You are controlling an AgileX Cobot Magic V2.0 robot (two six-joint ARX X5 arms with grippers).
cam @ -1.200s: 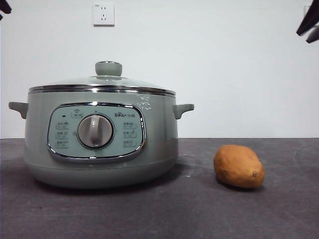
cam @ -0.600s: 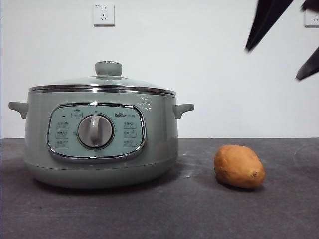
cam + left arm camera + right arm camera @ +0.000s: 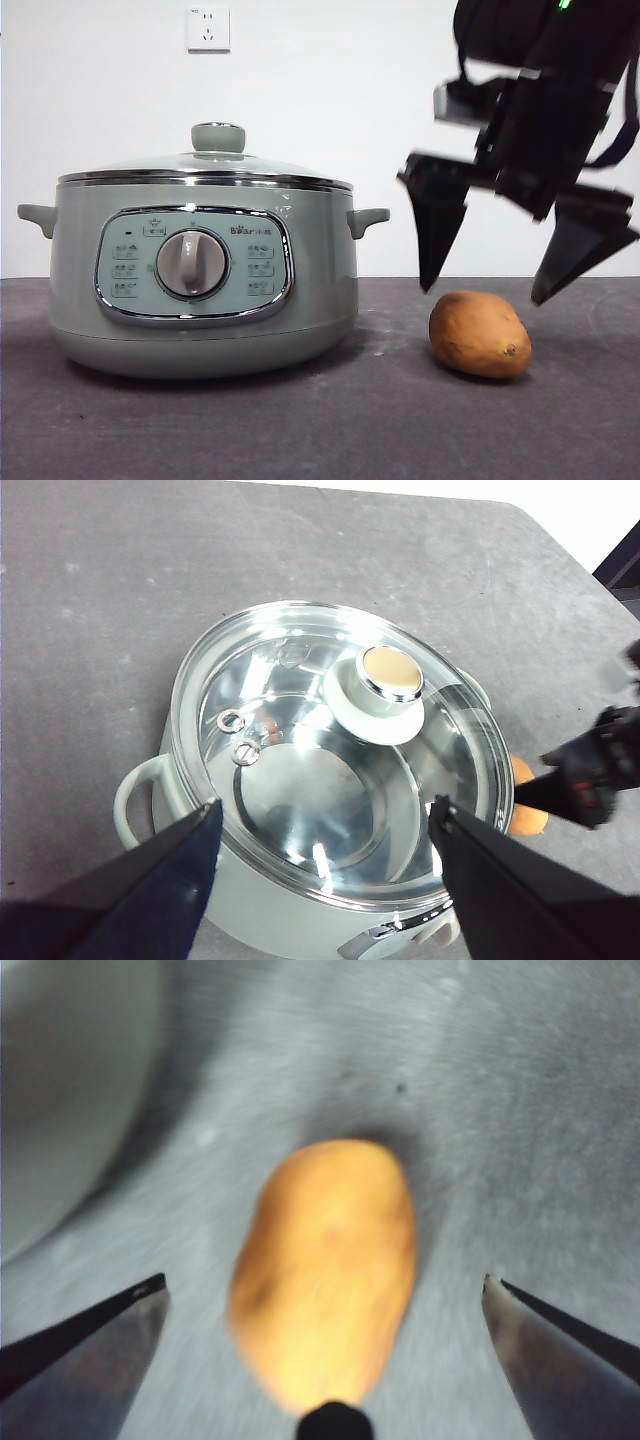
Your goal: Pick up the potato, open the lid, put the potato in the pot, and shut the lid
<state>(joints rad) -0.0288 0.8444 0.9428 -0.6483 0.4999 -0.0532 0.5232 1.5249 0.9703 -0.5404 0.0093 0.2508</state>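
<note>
The orange-brown potato [image 3: 479, 334] [image 3: 325, 1265] lies on the dark table to the right of the pot [image 3: 205, 265]. My right gripper [image 3: 485, 295] [image 3: 325, 1295] hangs open just above it, one jaw tip on each side and neither touching. The glass lid [image 3: 205, 168] [image 3: 335, 750] with its sage-green knob [image 3: 385, 685] sits closed on the pot. My left gripper [image 3: 325, 820] stands open high above the lid, holding nothing. A sliver of the potato [image 3: 525, 800] shows past the pot's rim in the left wrist view.
A white wall socket [image 3: 208, 29] is on the wall behind the pot. The pot's side handles [image 3: 366, 221] stick out left and right. Dark table surface [image 3: 400, 420] lies in front of the pot and potato.
The right arm has come down from the top right corner to just above the potato, jaws spread. Pot, lid and potato have not moved.
</note>
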